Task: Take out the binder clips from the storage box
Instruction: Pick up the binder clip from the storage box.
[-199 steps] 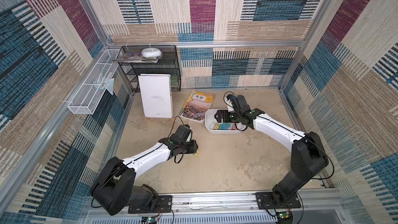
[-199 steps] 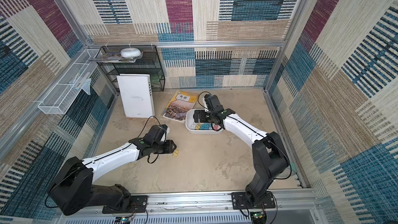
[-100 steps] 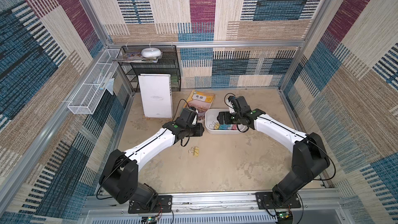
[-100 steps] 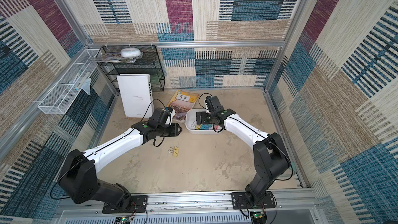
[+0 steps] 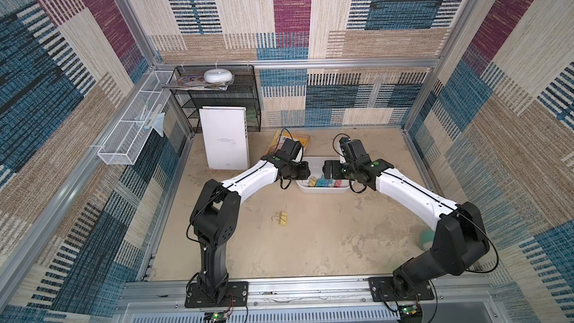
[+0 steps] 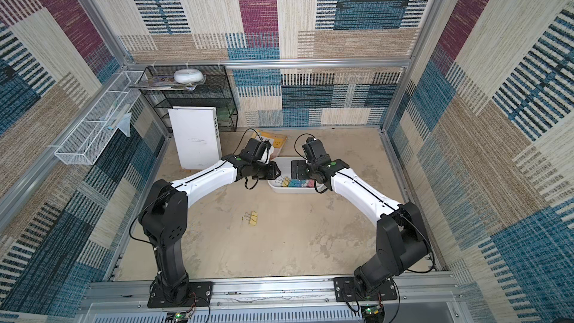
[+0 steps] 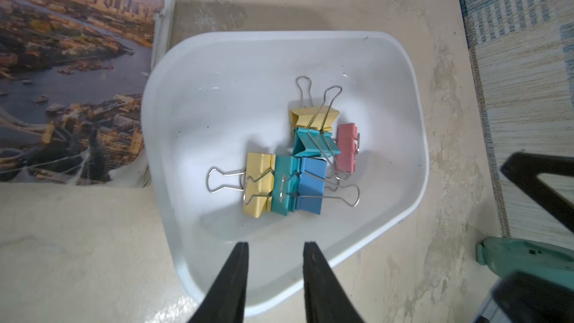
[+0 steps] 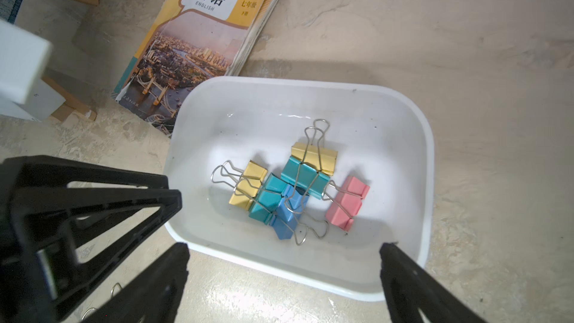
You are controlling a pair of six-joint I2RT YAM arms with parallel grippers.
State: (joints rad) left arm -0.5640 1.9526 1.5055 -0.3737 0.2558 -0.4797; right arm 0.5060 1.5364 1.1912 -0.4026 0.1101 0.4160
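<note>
Left gripper, arm reaching forward with its fingers narrowly apart and holding nothing, hovers over the left end of the white storage box. Right gripper faces it from the opposite end, fingers spread wide, also empty. Six binder clips, yellow, teal, blue and pink, lie bunched inside the box. One yellow clip lies on the table, well apart. A book lies just beside the box

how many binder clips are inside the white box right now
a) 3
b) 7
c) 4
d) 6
d: the left wrist view shows six binder clips lying in the storage box, and a seventh, a yellow clip, lies outside it.
</note>
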